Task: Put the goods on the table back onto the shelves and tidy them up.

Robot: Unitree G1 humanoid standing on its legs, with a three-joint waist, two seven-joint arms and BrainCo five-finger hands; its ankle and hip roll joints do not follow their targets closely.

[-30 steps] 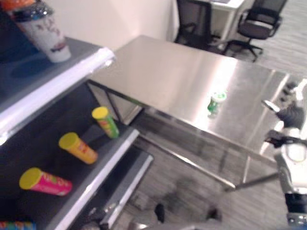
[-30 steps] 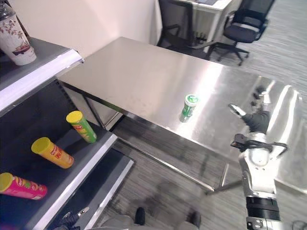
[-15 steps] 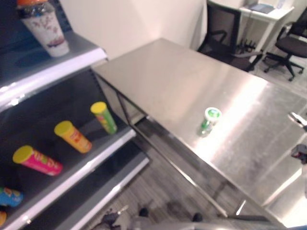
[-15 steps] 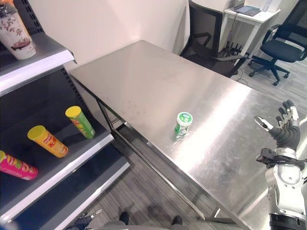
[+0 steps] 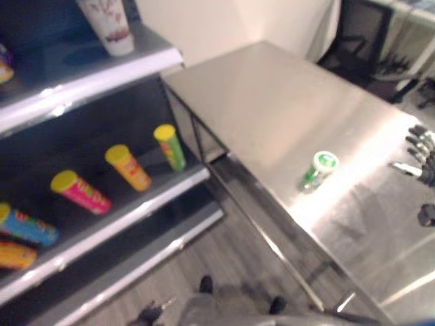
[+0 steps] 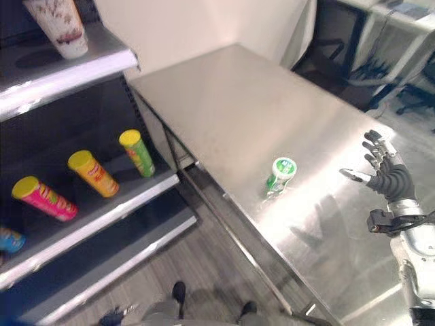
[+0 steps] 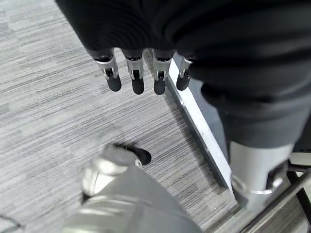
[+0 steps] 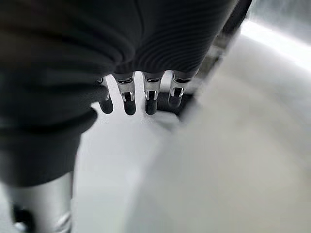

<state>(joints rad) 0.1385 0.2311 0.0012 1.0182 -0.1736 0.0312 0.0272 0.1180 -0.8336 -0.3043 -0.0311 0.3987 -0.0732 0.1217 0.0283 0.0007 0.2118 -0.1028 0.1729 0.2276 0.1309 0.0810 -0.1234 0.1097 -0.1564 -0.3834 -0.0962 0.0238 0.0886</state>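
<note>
My right hand point(image 6: 386, 178) is raised over the steel table point(image 6: 224, 102), fingers spread and straight, thumb out, holding nothing: a pre-grasp posture, in my judgement, kept wide enough to take a round body. The green can point(image 6: 280, 174) stands upright on the table near its front edge, apart from the hand on its shelf side. My left hand point(image 7: 146, 73) hangs low over the floor, fingers relaxed and straight, empty, clear of the reach. To the left of the table, the shelf point(image 6: 102, 210) carries tubes lying on their sides: green point(image 6: 138, 153), orange point(image 6: 94, 172), pink point(image 6: 45, 198). A paper cup point(image 6: 60, 27) stands on the upper tier.
</note>
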